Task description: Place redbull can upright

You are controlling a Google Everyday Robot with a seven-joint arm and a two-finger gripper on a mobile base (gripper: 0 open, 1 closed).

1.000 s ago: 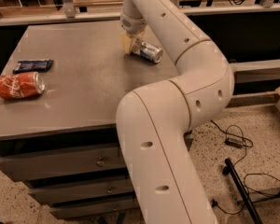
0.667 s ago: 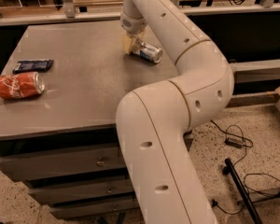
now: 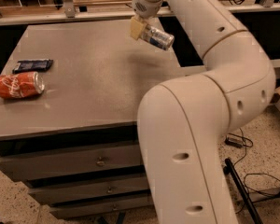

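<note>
Grey and matte, the table (image 3: 93,97) has a flat top with straight edges, and we see metal drawers (image 3: 84,160) under its front edge. Near the far right corner the gripper (image 3: 143,30) grasps the redbull can (image 3: 159,38) at one end. The slim silver and blue can is tilted, almost on its side, and seems to hang a little above the surface, over a soft shadow. The round white arm (image 3: 200,87) stands beside the right edge of the table. At the left edge a red cola can (image 3: 16,86) lies on its side, with a flat dark packet (image 3: 32,65) just behind it. A wide stretch of table separates them from the gripper. Black cables (image 3: 252,171) lie on the speckled floor at the right.
</note>
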